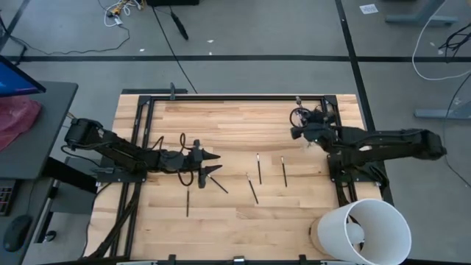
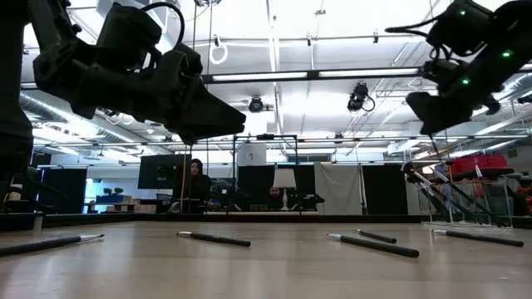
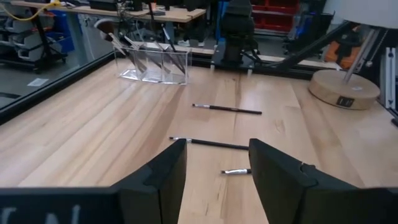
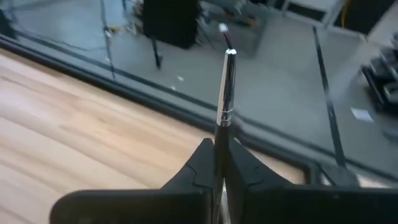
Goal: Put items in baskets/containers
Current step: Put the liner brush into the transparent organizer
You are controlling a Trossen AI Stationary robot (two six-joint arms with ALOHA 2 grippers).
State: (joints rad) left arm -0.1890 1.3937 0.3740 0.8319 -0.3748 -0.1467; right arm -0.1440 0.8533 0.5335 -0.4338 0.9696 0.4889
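Brushes point(image 1: 259, 168) are scattered across the table point(image 1: 235, 221); one makeup brush point(image 4: 225, 87) is pinched upright in the clenched right gripper point(image 4: 221, 158) near the clear cup point(image 3: 152, 65); the left gripper point(image 3: 214, 168) is held with fingers spread above a loose brush point(image 3: 208, 144); a tilted brush could be knocked against the rim and dropped.

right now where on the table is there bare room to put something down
The near strip of the wooden table, between the loose makeup brushes and the white lamp, is bare, as is the far strip between the left gripper and the clear cup. The middle is crowded with brushes. The right gripper holds a brush by the cup.
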